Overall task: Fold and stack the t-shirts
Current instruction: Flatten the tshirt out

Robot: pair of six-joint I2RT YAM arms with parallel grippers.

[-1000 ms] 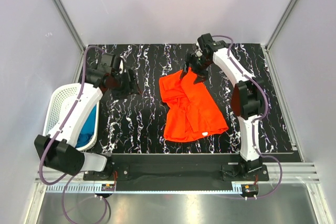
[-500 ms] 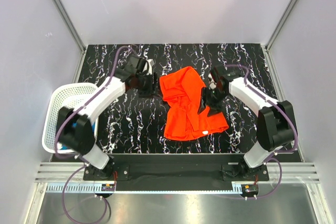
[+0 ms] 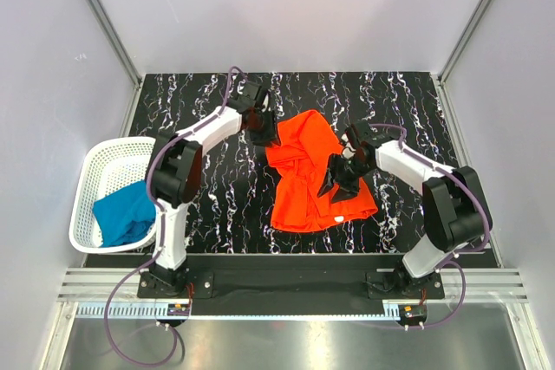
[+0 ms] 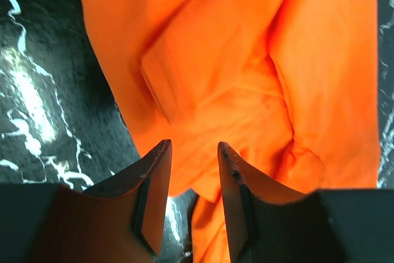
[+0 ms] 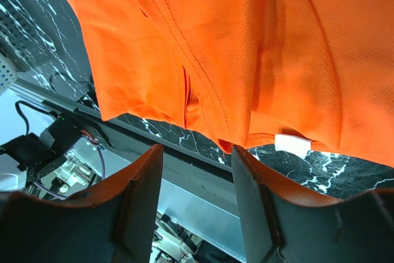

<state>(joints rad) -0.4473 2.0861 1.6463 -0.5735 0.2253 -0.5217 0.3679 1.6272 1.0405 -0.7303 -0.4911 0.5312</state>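
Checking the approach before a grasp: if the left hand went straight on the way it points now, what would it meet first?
The orange-red t-shirt: its rumpled edge lies straight ahead of the left hand, on the black marbled table. How near it is, I cannot tell.

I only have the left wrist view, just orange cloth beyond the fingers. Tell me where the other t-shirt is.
Observer: The teal t-shirt lies bunched in the white basket at the left edge of the table.
Operator: Now give me the right tool's position.
Observer: The right tool is at the right side of the orange t-shirt, jaws apart.
Operator: Report how the whole orange shirt lies.
Observer: It lies crumpled, not spread flat, in the middle of the table.
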